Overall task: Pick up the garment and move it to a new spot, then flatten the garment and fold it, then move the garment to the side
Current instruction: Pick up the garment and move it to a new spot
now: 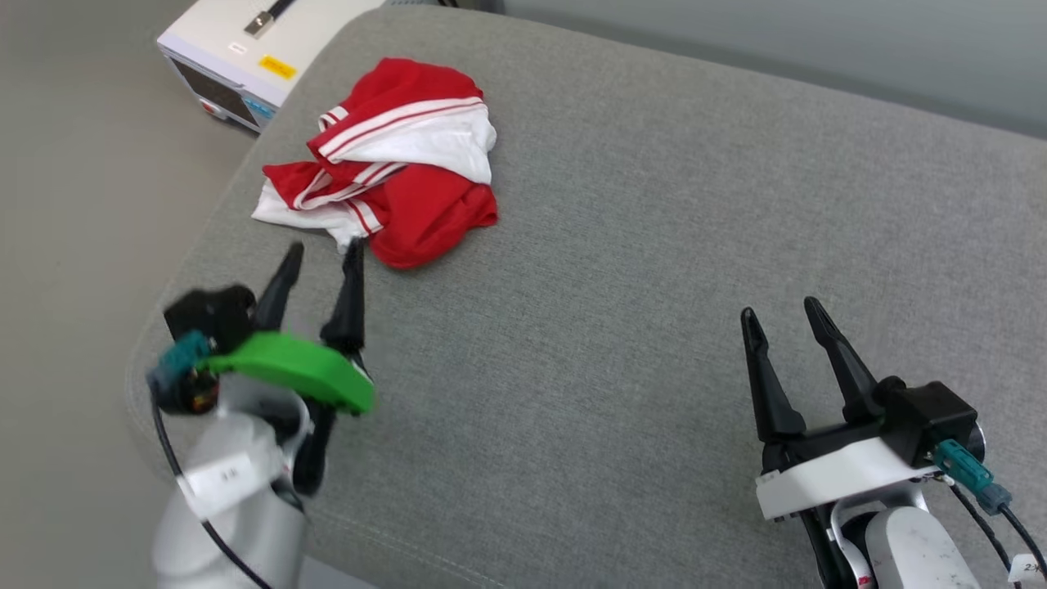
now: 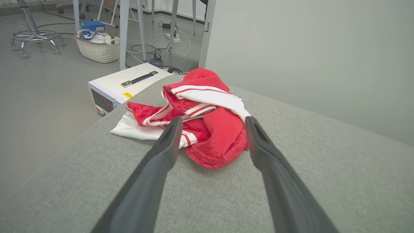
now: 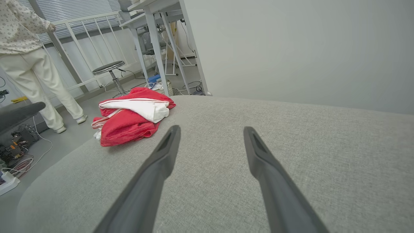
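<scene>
The garment (image 1: pixel 393 164), red with white sleeves and striped trim, lies crumpled at the far left of the grey cushion (image 1: pixel 622 245). My left gripper (image 1: pixel 323 249) is open just short of its near edge, one fingertip close to the white fabric. In the left wrist view the garment (image 2: pixel 207 123) sits right beyond the open left gripper (image 2: pixel 212 121). My right gripper (image 1: pixel 781 315) stands open over bare cushion at the lower right, far from the cloth. In the right wrist view the garment (image 3: pixel 132 118) is off to the left of the open right gripper (image 3: pixel 210 129).
A white instrument box (image 1: pixel 245 57) stands on the floor beside the cushion's far left corner. A wicker basket (image 2: pixel 97 48), a stool (image 3: pixel 110 69) and table legs stand beyond. A person (image 3: pixel 29 64) stands on the floor to the left. A pale wall (image 3: pixel 291 48) runs behind.
</scene>
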`<state>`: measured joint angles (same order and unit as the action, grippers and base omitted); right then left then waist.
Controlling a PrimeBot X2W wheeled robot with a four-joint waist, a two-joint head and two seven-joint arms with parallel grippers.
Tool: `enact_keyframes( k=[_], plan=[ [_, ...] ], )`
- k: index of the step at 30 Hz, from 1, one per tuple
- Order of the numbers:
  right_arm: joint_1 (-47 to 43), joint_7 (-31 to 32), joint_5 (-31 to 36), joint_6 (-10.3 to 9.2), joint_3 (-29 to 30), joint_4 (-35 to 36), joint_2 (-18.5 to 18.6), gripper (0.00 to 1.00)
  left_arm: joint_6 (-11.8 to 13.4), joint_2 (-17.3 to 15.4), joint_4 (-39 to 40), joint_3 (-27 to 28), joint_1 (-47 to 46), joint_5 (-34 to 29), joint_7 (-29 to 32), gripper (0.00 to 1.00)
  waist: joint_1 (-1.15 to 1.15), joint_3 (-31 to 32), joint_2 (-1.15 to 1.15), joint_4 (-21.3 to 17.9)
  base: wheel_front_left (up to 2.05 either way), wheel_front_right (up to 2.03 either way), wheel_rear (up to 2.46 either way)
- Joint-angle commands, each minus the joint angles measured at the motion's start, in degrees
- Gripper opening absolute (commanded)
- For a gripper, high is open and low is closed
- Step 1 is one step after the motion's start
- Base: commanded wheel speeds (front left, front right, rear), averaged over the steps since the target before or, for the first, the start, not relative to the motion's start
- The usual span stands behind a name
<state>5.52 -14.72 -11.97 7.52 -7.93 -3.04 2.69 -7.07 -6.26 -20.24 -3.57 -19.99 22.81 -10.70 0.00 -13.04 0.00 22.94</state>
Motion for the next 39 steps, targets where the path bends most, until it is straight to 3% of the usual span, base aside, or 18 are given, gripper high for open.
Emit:
enact_keyframes(
  k=[1,10,17,18,26,27,28,33,39],
  plan=[
    [1.30,-0.28,0.42,-0.03,-0.15,0.50,0.19,1.00,-0.34,-2.22,-1.01,-0.19,-4.20,0.82,1.88,1.00,0.00,-5.66,0.00,-4.15,0.00,0.00,0.00],
    [5.10,-0.28,1.18,-0.03,-1.55,2.08,0.77,1.00,-0.40,-14.29,-8.57,-6.83,-24.21,10.00,24.36,1.00,0.00,-13.05,0.00,-9.45,0.00,0.00,0.00],
    [7.12,-0.28,0.87,-0.03,-2.29,2.69,0.73,1.00,-0.41,-21.78,-13.39,-11.74,-30.90,16.56,40.69,1.00,0.00,-16.48,0.00,-13.74,0.00,0.00,0.00],
    [7.35,-0.28,0.90,-0.03,-2.57,2.85,0.65,1.00,-0.41,-24.09,-15.09,-13.28,-31.98,17.36,44.06,1.00,0.00,-17.59,0.00,-15.23,0.00,0.00,0.00],
    [7.49,-0.28,1.09,-0.03,-2.83,2.73,0.50,1.00,-0.41,-25.01,-19.91,-15.10,-31.86,18.54,46.65,1.00,0.00,-18.62,0.00,-17.58,0.00,0.00,0.00],
    [7.41,-0.28,1.09,-0.03,-2.82,2.73,0.48,1.00,-0.41,-24.79,-20.40,-15.16,-31.66,19.08,47.15,0.45,0.00,-18.54,0.00,-17.68,0.00,0.00,0.00],
    [7.30,-0.28,1.09,-0.03,-2.81,2.68,0.46,1.00,-0.41,-24.64,-20.51,-15.41,-31.45,19.59,47.29,0.00,0.00,-18.35,0.00,-17.77,0.00,0.00,0.00],
    [6.64,-0.28,1.29,-0.03,-2.40,2.04,0.39,1.00,-0.41,-24.14,-19.97,-15.43,-30.92,21.34,44.10,0.00,0.00,-16.66,0.00,-17.38,0.00,0.00,0.00],
    [6.17,-0.28,1.00,-0.03,-2.04,0.79,0.31,1.00,-0.41,-24.56,-17.45,-15.54,-30.21,21.26,35.12,0.00,0.00,-11.61,0.00,-16.55,0.00,0.00,0.00]
  ],
)
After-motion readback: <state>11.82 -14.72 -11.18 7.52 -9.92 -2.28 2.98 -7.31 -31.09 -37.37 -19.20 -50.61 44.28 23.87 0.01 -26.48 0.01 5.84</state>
